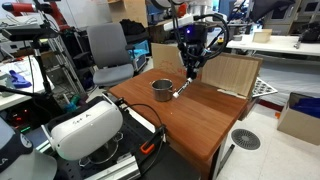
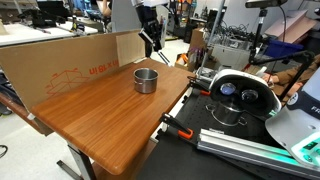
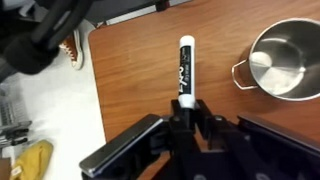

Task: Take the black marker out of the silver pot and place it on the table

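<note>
Reddish-brown wood of the table (image 3: pixel 130 80) fills most of the wrist view, and the marker (image 3: pixel 185 68) lies across it, pointing to 12 o'clock away from the claw (image 3: pixel 185 118). The claw is clamped on the marker's pale end, so the dark, printed barrel sticks out free ahead of the fingers. The pot (image 3: pixel 290 40) sits at about 2 o'clock from the marker, well clear of it and empty inside, so the lifting-out part looks done.

In an exterior view the claw (image 1: pixel 190 58) hangs above the table with the marker (image 1: pixel 180 88) slanting down from it. The lower tip is just beside the pot (image 1: pixel 161 90), at about 3 o'clock from it. Whether the tip touches the wood I cannot tell.

Holding the marker by one end keeps the fingers away from the pot's rim. It also leaves the long barrel free to meet the table first. What remains, I judge, is to lower it and let go onto bare wood, where the round barrel may roll.
</note>
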Available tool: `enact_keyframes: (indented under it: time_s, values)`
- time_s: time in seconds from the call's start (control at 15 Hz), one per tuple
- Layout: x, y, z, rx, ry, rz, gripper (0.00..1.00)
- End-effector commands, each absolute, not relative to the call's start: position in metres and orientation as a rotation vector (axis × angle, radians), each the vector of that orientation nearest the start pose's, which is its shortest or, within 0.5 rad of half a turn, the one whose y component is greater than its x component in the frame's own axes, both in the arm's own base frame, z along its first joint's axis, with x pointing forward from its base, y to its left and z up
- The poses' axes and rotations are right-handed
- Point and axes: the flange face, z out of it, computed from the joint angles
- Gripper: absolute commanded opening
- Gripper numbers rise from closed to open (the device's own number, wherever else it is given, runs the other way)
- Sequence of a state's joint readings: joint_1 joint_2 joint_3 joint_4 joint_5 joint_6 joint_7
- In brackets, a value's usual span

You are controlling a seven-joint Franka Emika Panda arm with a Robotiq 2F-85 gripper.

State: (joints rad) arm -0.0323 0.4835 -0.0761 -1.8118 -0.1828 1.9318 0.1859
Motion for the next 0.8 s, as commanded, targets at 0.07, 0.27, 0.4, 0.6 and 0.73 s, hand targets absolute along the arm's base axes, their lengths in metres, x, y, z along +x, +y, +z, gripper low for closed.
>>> enact_keyframes:
  time_s: [0.07,0.27,0.4,0.6,0.73]
  values:
    - [0.621,-0.082,0.233,-3.266,0.326,0.655,0.05]
    - [0.627,-0.086,0.217,-3.246,0.332,0.692,0.05]
    - [0.631,-0.089,0.204,-3.250,0.357,0.736,0.05]
    - [0.635,-0.093,0.185,-3.246,0.351,0.761,0.05]
    - [0.640,-0.096,0.177,-3.248,0.353,0.753,0.05]
